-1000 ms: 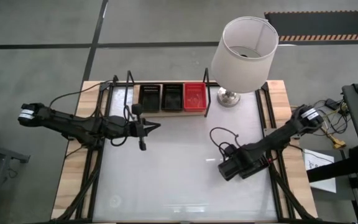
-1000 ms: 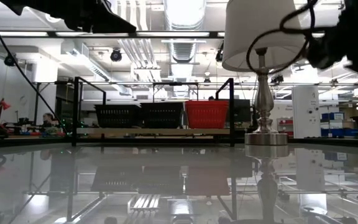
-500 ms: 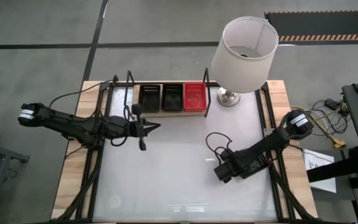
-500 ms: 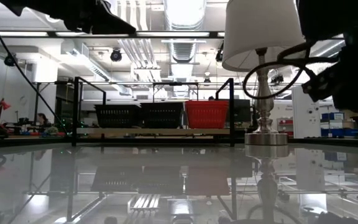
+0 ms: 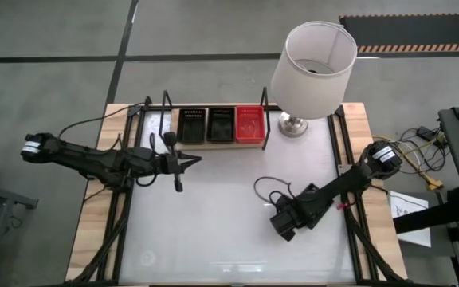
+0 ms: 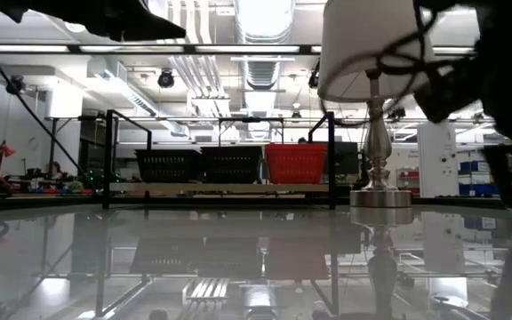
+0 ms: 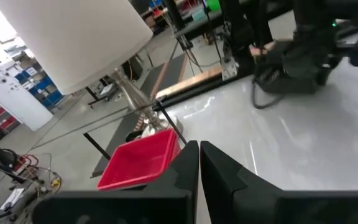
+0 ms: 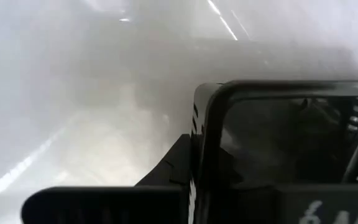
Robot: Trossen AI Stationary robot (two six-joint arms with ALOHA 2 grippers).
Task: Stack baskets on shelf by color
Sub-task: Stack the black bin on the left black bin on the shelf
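Note:
Two black baskets (image 5: pixel 191 125) (image 5: pixel 220 125) and a red basket (image 5: pixel 249 123) stand side by side with their bottoms on the shelf (image 5: pixel 221 143) at the table's far edge. My left gripper (image 5: pixel 183 159) hovers shut just in front of the shelf and holds nothing; its wrist view looks past the red basket (image 7: pixel 138 162). My right gripper (image 5: pixel 281 227) is right of the table's middle, shut on another black basket (image 8: pixel 278 137). In the high view the gripper partly hides this basket. My right gripper pinches the black basket's wall near a rim corner (image 8: pixel 199 124). One finger (image 8: pixel 169 171) is outside the wall and the other is hidden inside the basket. Whether the basket rests on the table or hangs clear cannot be told.
A tall lamp with a white shade (image 5: pixel 313 64) stands on a metal foot (image 5: pixel 293 125) at the far right, next to the shelf. Black rod uprights (image 6: pixel 109 156) flank the shelf. A cable (image 5: pixel 271 189) loops over the glossy white tabletop (image 5: pixel 213 231) by my right arm.
My right gripper has gone toward the table's near edge and a little to the left, and its cable loop has followed. My left gripper has drawn back slightly toward the left edge. The baskets on the shelf have stayed put.

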